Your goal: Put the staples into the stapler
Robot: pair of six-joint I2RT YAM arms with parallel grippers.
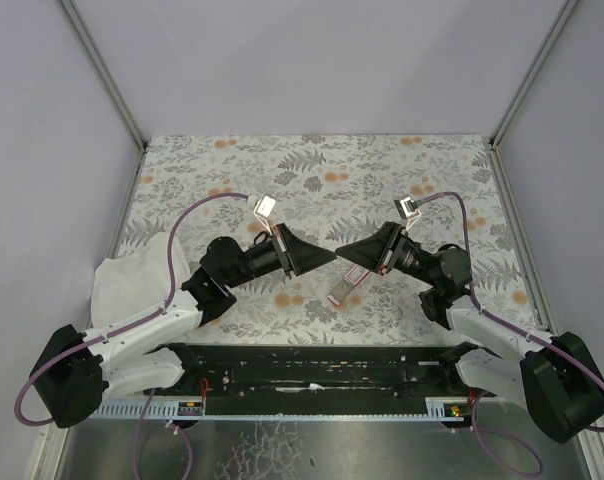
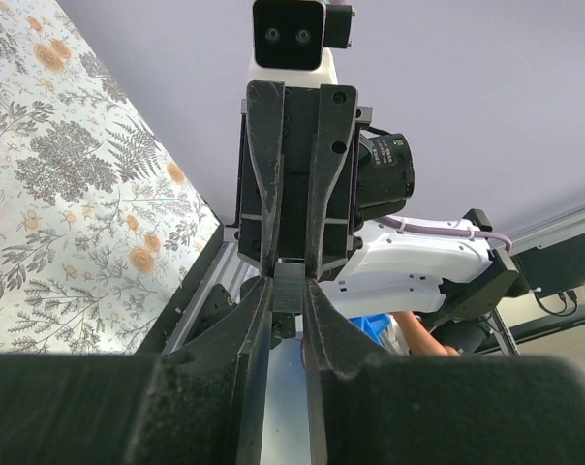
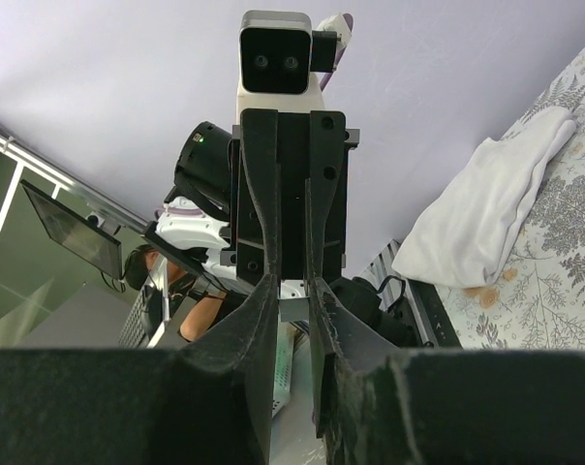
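Left tool [image 1: 325, 258] and right tool [image 1: 347, 253] tip to tip above the middle of the table [image 1: 282, 170], noses aimed at each other. On each, fingers drawn close, only a thin slit between. Small grey piece [image 2: 288, 288] right at the meeting of the tips; clamped or merely touched, and by which tool, cannot tell. Slim pink stapler [image 1: 346, 286] lying slantwise on the table, just beneath the right tool, silvery end toward the near edge. White cloth [image 1: 132, 285] well apart at the left side, beside the left arm.
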